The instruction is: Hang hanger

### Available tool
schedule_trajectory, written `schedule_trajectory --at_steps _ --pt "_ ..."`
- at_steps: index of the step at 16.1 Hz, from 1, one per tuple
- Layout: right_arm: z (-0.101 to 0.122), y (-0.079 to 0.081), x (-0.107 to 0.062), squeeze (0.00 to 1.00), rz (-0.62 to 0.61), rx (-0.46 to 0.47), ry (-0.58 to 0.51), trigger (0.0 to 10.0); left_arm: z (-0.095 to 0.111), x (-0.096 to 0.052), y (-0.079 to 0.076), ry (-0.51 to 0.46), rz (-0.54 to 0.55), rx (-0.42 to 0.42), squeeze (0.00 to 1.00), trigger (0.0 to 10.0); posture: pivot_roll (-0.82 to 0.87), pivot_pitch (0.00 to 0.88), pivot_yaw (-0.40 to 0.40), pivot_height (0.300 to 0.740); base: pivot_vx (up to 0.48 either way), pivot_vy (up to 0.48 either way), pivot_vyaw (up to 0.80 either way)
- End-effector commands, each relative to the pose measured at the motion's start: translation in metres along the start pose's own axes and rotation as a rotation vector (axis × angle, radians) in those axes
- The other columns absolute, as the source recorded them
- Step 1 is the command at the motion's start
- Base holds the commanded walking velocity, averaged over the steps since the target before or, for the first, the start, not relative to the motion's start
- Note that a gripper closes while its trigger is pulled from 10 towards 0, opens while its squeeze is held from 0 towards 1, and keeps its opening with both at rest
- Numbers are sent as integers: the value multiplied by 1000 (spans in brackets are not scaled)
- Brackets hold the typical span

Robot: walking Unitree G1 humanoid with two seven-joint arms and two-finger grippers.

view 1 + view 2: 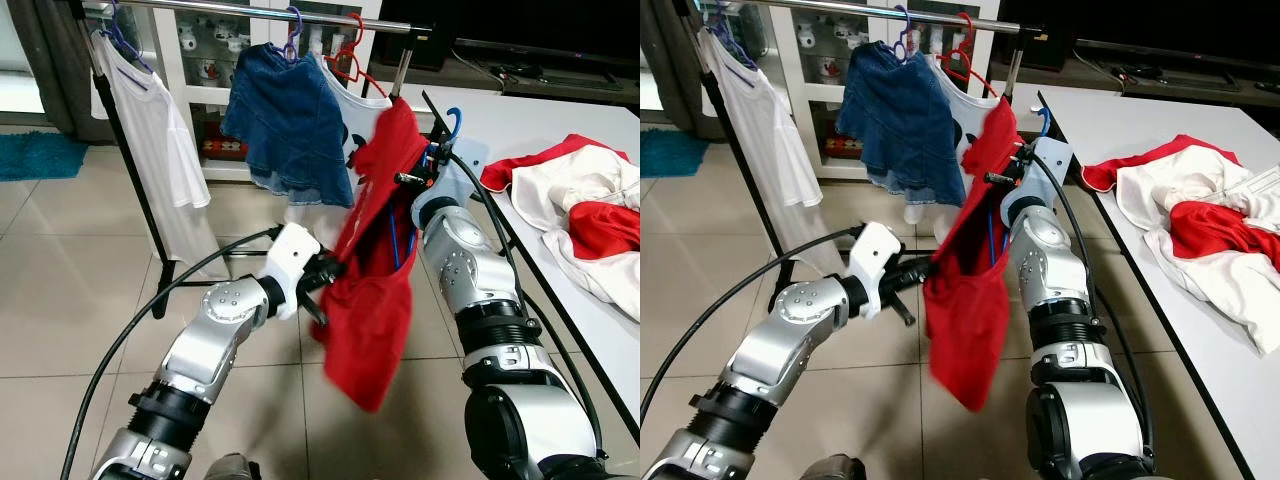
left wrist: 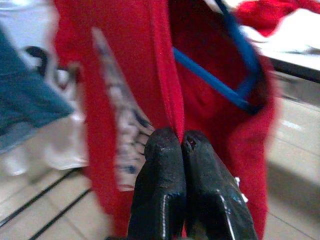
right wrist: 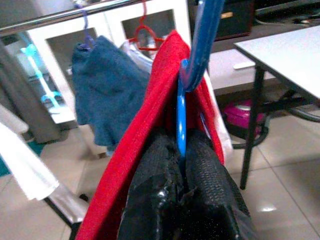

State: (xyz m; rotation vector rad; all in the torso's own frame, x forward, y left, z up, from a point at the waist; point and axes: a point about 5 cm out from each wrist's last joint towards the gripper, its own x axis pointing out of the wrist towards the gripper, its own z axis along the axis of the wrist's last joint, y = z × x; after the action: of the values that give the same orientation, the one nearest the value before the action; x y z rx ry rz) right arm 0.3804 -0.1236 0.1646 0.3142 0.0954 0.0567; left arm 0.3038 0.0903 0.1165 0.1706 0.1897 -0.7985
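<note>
At nine o'clock of the scene, a white shirt hangs from the clothes rail on a purple hanger, its hem falling beside the rack's black leg. Toward eleven o'clock a blue denim skirt hangs on the same rail, and just right of it a white printed top hangs on a red hanger.

Lower, at about seven o'clock, my left gripper reaches in from the left; its two black fingers are pressed together on a fold of the red shirt, pinching the cloth at its left edge. The shirt hangs in the middle between my arms, below the rail and not on it, its lower part blurred.

At one o'clock of the shirt, my right gripper holds the blue hanger. The wrist view shows my fingers closed on its thin blue stem, with the hook rising above and red cloth draped over the hanger's shoulder.

At three o'clock stands a white table, and on it lies a heap of red and white clothes.
</note>
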Motion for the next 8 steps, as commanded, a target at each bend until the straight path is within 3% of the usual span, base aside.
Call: schedule_trajectory --at_steps 1,3,5,7,8 --pt "8 1 1 0 27 -21 -20 10000 8 1 10 -34 73 20 0 0 -24 0 -121 740 0 0 0" --pt "-2 6 0 0 108 -93 49 10000 19 -2 29 -89 226 40 0 588 -19 0 -123 740 0 0 0" --pt "-6 9 -1 0 152 -130 76 10000 22 -6 38 -103 298 49 0 39 -20 0 -124 740 0 0 0" --pt "-6 11 -2 0 179 -156 83 10000 21 -4 34 -117 263 27 0 0 -25 0 -122 740 0 0 0" --pt "-5 11 -2 0 182 -156 85 10000 20 -1 27 -119 218 13 0 3608 -29 0 -119 740 0 0 0"
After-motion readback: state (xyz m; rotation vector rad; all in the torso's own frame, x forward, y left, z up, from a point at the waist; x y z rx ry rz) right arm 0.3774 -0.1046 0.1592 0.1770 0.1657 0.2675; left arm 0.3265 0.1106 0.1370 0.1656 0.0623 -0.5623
